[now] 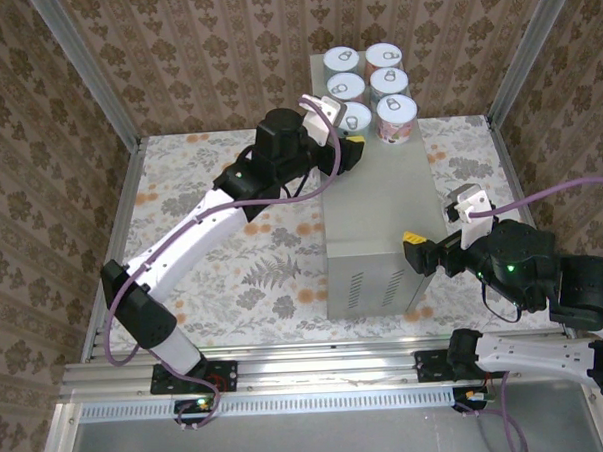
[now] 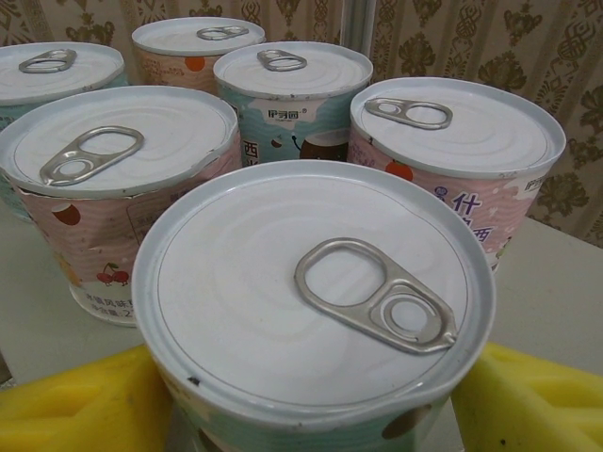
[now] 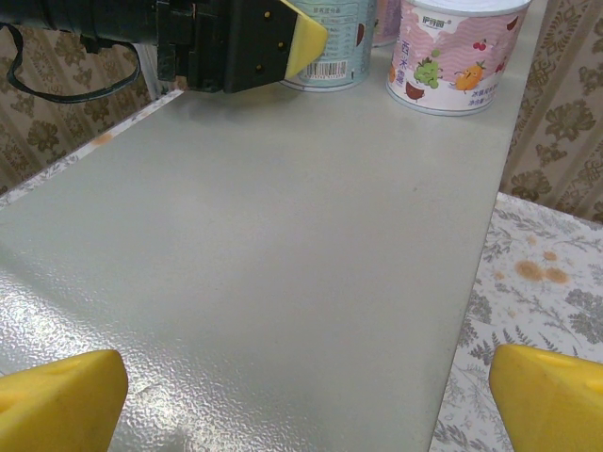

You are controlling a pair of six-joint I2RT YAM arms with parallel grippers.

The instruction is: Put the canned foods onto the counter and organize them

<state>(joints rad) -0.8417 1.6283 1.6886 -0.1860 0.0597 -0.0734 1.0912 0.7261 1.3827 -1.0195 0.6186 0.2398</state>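
My left tool (image 2: 306,412) is open around the last can (image 2: 311,301) on the worktop (image 3: 283,245), beside five other cans (image 2: 122,151). Next I should draw back softly. My right tool (image 3: 301,400) is wide.

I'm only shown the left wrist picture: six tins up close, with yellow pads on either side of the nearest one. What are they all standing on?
Observer: On the counter, a long grey metal box. The six tins sit at its far end, in two columns of three.
Operator: Whose yellow pads are those?
Observer: They belong to the left gripper, open around that nearest tin. From above, it is the near-left tin of the block.
Operator: Is there a second arm?
Observer: Yes. The right gripper is open at the counter's near right edge, holding nothing.
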